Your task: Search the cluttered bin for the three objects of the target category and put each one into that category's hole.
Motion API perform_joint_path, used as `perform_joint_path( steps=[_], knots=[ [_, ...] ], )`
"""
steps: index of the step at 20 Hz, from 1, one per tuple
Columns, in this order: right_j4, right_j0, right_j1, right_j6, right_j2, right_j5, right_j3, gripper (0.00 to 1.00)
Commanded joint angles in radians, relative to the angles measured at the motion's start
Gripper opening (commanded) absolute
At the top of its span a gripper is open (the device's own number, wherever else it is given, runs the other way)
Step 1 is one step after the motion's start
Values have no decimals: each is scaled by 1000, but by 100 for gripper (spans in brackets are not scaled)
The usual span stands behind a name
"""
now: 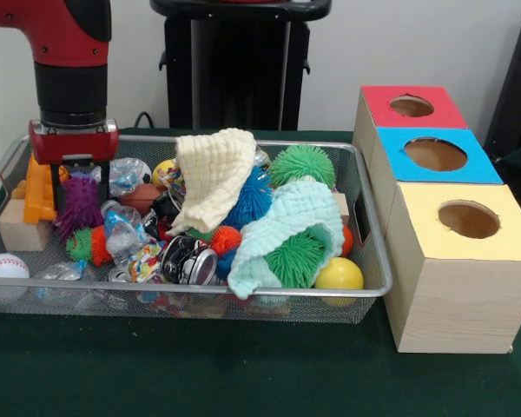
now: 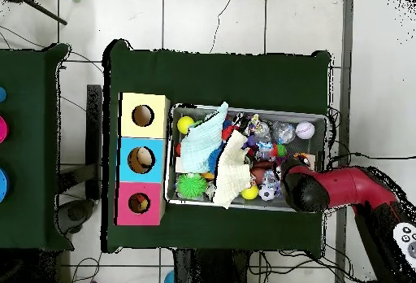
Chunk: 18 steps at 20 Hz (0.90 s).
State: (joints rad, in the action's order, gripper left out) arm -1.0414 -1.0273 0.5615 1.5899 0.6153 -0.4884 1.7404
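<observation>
The silver wire-mesh bin (image 1: 243, 291) is full of clutter; it also shows in the overhead view (image 2: 248, 206). The round hole (image 1: 411, 106) is in the red-faced wooden box, the farthest of three boxes to the bin's right; the hole also shows in the overhead view (image 2: 139, 204). My gripper (image 1: 80, 195) hangs inside the bin's far left end. Its black fingers (image 1: 56, 184) stand apart on either side of a purple spiky ball (image 1: 80, 208). In the overhead view the red arm (image 2: 305, 186) hides the gripper.
In the bin lie a cream cloth (image 1: 213, 174), a mint cloth (image 1: 286, 221), green spiky balls (image 1: 302, 163), a blue spiky ball (image 1: 252, 198), a yellow ball (image 1: 339, 274), a baseball (image 1: 4, 267), a wooden block (image 1: 22, 230) and cans (image 1: 187, 259). Blue-faced (image 1: 434, 156) and yellow-faced (image 1: 464, 221) boxes stand nearer.
</observation>
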Motion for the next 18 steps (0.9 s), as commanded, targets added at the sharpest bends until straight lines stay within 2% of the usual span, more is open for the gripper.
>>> perform_joint_path(
  steps=[1,10,13,18],
  knots=[
    [-23,16,-59,-160,-50,-102,-92,100],
    [-4,18,-65,-175,-52,-104,-93,100],
    [8,25,-34,-152,-56,-107,-65,100],
    [138,34,180,-154,-43,-224,62,100]
  ],
)
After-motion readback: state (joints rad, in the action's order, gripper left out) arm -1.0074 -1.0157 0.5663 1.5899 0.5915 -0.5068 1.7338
